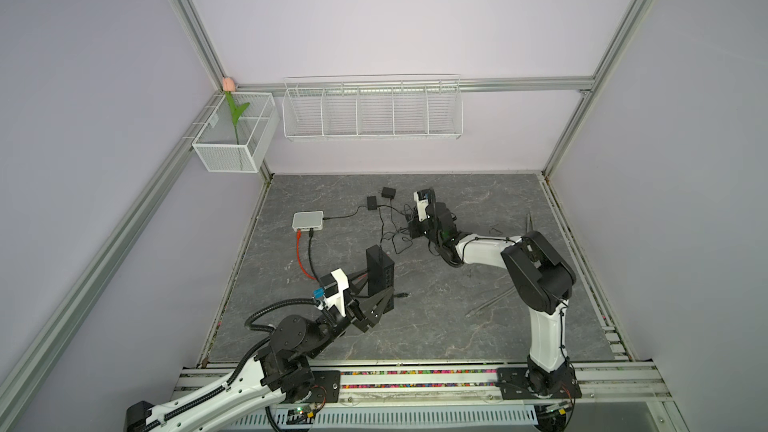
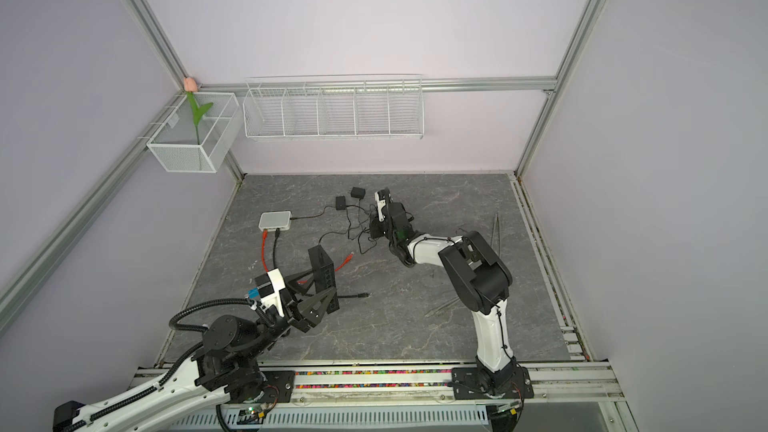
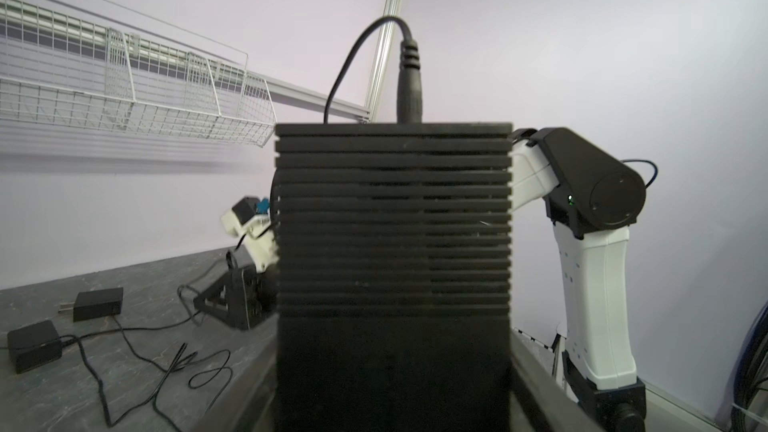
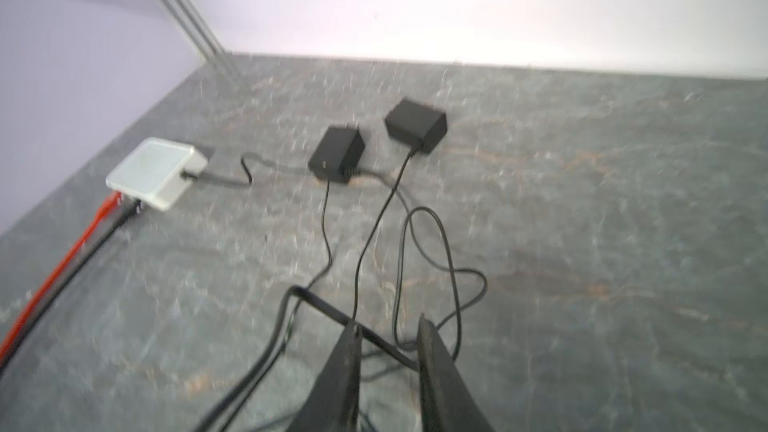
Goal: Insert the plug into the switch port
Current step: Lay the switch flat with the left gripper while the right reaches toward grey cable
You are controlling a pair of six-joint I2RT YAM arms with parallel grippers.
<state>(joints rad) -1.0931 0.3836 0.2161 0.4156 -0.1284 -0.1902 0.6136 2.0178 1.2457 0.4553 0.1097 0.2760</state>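
My left claw (image 1: 379,286), lower left of centre in both top views, is closed wide across the black switch (image 1: 379,263) and holds it standing on end. My job there, I judge, is to hold it upright and steady, with the port face turned toward the right arm. In the left wrist view the switch fills the middle and my fingers show low on both sides of it. A ribbed black plug (image 3: 409,89) stands at its upper edge, but its foot is hidden, so I cannot tell whether it is seated. Just right of the switch a loose black cable end (image 1: 401,295) lies on the table (image 1: 457,326). Further right, at centre, my right claw (image 4: 388,344) sits low in a tangle, jaws narrowly apart, with a black cable (image 4: 324,305) crossing between them. That view is blurred, and I cannot tell whether they pinch it. I should close squarely, near a plug rather than mid-cable, and lift slowly so no loop drags the switch.
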